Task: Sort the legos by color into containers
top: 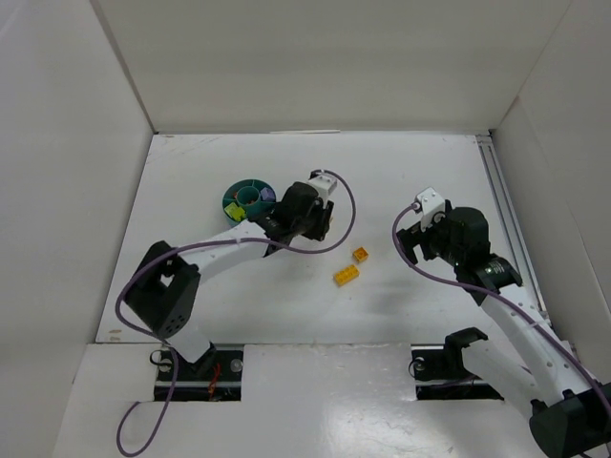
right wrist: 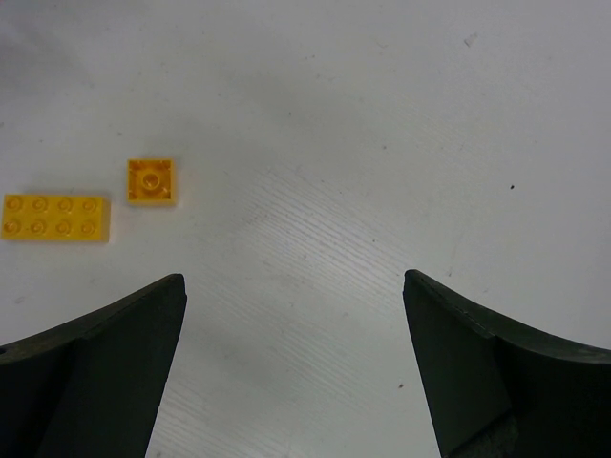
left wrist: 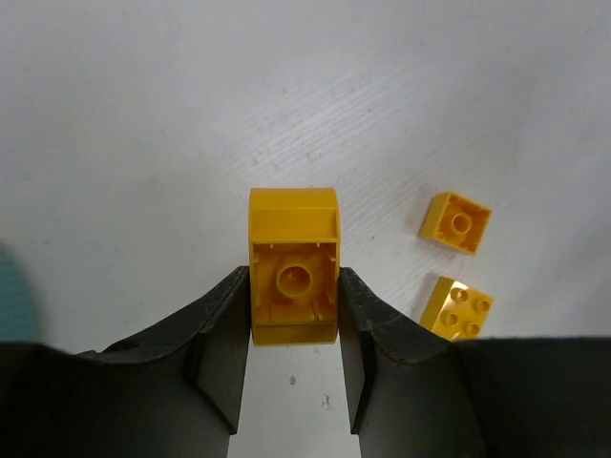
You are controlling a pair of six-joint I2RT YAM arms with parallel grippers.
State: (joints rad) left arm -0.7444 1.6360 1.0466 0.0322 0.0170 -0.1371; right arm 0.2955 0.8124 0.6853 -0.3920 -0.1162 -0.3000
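My left gripper is shut on an orange-yellow lego, held underside toward the camera above the white table. From above, this gripper hangs just right of the round teal dish, whose compartments hold green, purple and yellow bits. Two more orange-yellow legos lie on the table between the arms: a small square one and a longer one. My right gripper is open with nothing between its fingers, right of those two legos.
White walls box in the table on the left, back and right. A metal rail runs along the right edge. The left arm's purple cable loops above the loose legos.
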